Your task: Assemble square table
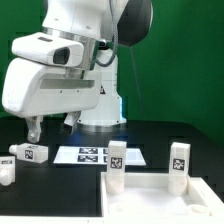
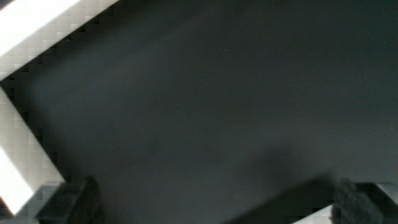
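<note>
The white square tabletop (image 1: 160,197) with a raised rim lies at the front, toward the exterior view's right. Two white legs (image 1: 117,166) (image 1: 179,165) with marker tags stand upright at its far corners. Two more legs (image 1: 30,152) (image 1: 5,170) lie on the black table on the exterior view's left. My gripper (image 1: 48,126) hangs above the table behind the lying legs. In the wrist view the gripper (image 2: 217,206) is open; both fingertips (image 2: 68,202) show, with only bare black table between them.
The marker board (image 1: 90,155) lies flat between the lying legs and the tabletop. The robot's white base (image 1: 100,110) stands behind it, before a green backdrop. A white strip (image 2: 36,35) crosses one corner of the wrist view; what it belongs to is unclear.
</note>
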{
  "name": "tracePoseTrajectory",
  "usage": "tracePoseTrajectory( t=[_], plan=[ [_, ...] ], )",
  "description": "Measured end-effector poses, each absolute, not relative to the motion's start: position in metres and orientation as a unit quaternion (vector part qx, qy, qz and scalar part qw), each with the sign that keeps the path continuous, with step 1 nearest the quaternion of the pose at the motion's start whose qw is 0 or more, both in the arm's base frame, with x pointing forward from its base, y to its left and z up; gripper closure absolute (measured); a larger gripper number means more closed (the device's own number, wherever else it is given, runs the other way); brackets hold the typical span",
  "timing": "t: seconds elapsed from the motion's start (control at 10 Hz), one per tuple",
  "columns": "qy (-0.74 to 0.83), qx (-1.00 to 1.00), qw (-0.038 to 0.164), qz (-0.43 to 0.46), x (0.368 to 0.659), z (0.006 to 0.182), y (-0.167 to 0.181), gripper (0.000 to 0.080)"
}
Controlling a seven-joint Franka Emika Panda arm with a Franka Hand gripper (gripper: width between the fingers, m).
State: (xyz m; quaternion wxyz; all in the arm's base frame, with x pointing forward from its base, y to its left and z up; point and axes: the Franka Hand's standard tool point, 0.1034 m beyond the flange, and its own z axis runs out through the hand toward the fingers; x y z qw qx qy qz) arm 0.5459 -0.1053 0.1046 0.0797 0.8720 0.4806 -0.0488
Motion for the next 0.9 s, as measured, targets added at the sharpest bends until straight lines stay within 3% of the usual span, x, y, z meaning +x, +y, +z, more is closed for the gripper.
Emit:
tracePoseTrajectory(
  t=[0.4,0.5,0.7,0.9],
  plan=[
    [0.482,0.871,0.079,-0.05,0.545,0.103,-0.104,0.0151],
    [0.47,0.877,0.077,-0.056,0.529,0.095,-0.105,0.0151],
    [0.437,0.893,0.053,-0.094,0.476,0.074,-0.129,0.0151],
    [0.441,0.891,0.054,-0.092,0.47,0.071,-0.134,0.0151]
  ],
)
